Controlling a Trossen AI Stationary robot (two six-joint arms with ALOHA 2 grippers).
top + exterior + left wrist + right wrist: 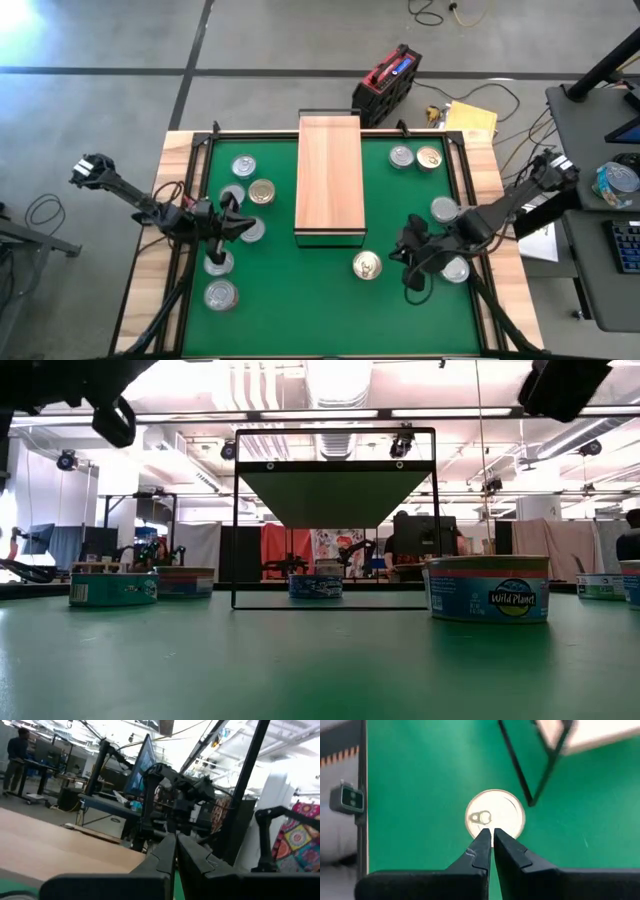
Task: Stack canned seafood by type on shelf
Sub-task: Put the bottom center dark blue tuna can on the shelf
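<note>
Green matting covers the worktop [330, 300] inside a pale wooden border. Centred toward the far edge stands the long light-wood shelf with dark frame [329, 175], its top bare. Round flat metal seafood tins [242, 167] lie scattered on the mat on both sides of it; none is stacked yet.

The right gripper [492, 834] hangs above the mat, fingers closed and empty. A gold-lidded tin with a ring pull [495, 815] lies directly ahead of its fingertips, just off the shelf's near corner. This arm is the nearer one to it.

The left gripper [245, 228] hovers among the left-hand tins, fingers likewise closed and empty.

One tin's label [518, 598] reads "Wild Planet".
</note>
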